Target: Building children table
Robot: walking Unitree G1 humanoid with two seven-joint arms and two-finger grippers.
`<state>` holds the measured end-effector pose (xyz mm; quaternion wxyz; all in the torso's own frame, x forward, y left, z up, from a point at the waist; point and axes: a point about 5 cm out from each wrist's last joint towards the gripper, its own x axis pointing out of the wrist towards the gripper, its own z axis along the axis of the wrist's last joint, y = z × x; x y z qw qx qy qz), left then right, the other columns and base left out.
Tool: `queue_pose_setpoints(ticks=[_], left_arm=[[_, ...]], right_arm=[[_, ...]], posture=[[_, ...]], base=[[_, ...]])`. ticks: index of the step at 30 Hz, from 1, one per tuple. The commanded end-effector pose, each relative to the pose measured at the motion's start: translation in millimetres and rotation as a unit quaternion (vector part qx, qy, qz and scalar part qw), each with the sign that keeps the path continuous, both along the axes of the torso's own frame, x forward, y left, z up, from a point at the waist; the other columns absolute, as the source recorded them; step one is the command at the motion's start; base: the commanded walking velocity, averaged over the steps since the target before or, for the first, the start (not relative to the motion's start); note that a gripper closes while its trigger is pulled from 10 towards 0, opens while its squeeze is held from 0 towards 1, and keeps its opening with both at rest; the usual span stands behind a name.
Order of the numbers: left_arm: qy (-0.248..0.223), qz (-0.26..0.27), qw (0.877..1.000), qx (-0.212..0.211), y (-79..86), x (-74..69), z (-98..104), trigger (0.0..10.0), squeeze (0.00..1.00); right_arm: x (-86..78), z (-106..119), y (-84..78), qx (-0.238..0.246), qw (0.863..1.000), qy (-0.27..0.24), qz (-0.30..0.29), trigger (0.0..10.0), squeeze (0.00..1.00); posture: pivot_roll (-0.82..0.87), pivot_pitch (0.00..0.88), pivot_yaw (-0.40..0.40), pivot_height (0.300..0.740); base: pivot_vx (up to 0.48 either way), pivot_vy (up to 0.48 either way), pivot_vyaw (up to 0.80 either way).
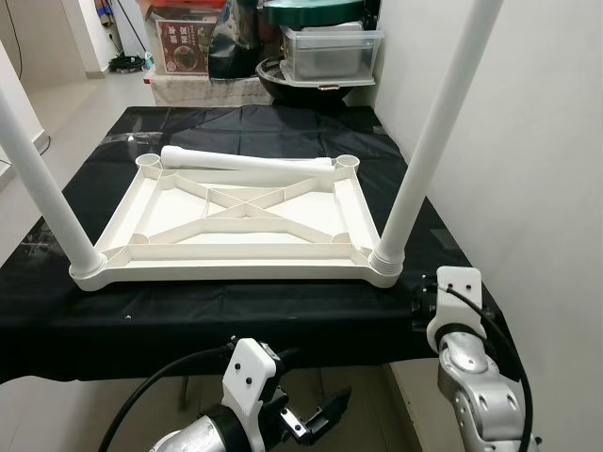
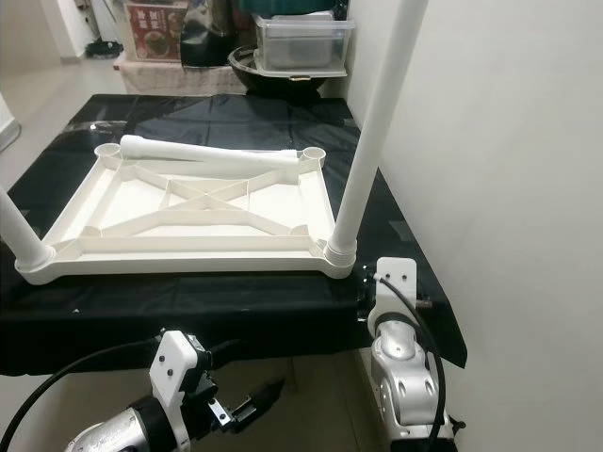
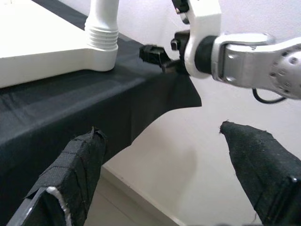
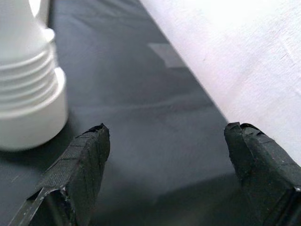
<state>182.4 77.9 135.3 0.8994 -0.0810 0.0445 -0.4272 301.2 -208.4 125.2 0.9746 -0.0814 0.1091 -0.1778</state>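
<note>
Head cameras: a white plastic children's tabletop (image 1: 236, 221) lies upside down on a table draped in black cloth (image 1: 236, 311). Two white legs stand screwed into its near corners, one at the left (image 1: 42, 193) and one at the right (image 1: 429, 141); two loose legs lie across the far edge between two empty sockets. Boxes and a lidded container (image 1: 330, 47) crowd the space beyond.

Left wrist camera: the left hand (image 3: 164, 183) hovers released just off the table's near edge, fingers spread, facing the right arm (image 3: 254, 63).

Right wrist camera: the right hand (image 4: 167, 165) hovers released over the cloth just beside the right leg's threaded base (image 4: 28, 89).
</note>
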Motion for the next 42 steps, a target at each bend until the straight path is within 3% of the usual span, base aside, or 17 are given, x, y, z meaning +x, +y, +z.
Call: queue_pose_setpoints(ticks=[1,7,12,13,24,31,36,42], left_arm=[[0.002,-0.002,1.000,0.000,0.3,-3.4,2,10.0,0.00],[0.002,-0.002,1.000,0.000,0.9,-6.3,5,10.0,0.00],[-0.006,0.007,1.000,-0.001,1.9,-10.7,13,10.0,0.00],[-0.007,0.007,1.000,-0.001,2.4,-13.0,16,10.0,0.00],[-0.003,0.001,1.000,-0.009,-0.7,-22.3,27,10.0,0.00],[-0.005,0.000,1.000,-0.012,-1.6,-23.7,31,10.0,0.00],[-0.002,0.001,1.000,-0.009,0.3,-27.4,32,10.0,0.00],[0.001,0.001,1.000,-0.007,0.6,-28.3,33,10.0,0.00]], right_arm=[[5.5,-2,-5.3,-0.004,1.000,-0.003,-0.010,10.0,0.00],[15.1,0,-10.7,-0.008,1.000,-0.010,-0.016,10.0,0.00],[32.2,8,-24.7,-0.003,0.999,-0.034,-0.037,10.0,0.00],[37.7,14,-34.5,-0.006,0.998,-0.046,-0.053,10.0,0.00],[49.8,25,-57.0,0.002,0.995,-0.075,-0.062,10.0,0.00],[55.8,25,-57.8,0.023,0.995,-0.086,-0.042,10.0,0.00],[66.1,28,-47.1,0.067,0.992,-0.102,0.028,10.0,0.00],[70.0,27,-38.1,0.070,0.989,-0.101,0.080,10.0,0.00]], posture=[[0.09,0.153,-0.024,0.740],[0.10,0.176,-0.019,0.740],[0.13,0.217,-0.013,0.740],[0.13,0.234,-0.010,0.740],[0.14,0.291,0.005,0.740],[0.15,0.299,0.009,0.740],[0.16,0.303,0.009,0.740],[0.16,0.300,0.008,0.740]], base=[[0.000,0.000,0.00],[0.000,0.000,0.00],[0.000,0.000,0.00],[0.000,0.000,0.00],[0.000,0.000,0.00],[0.000,0.000,0.00],[0.000,0.000,0.00],[0.000,0.000,0.00]])
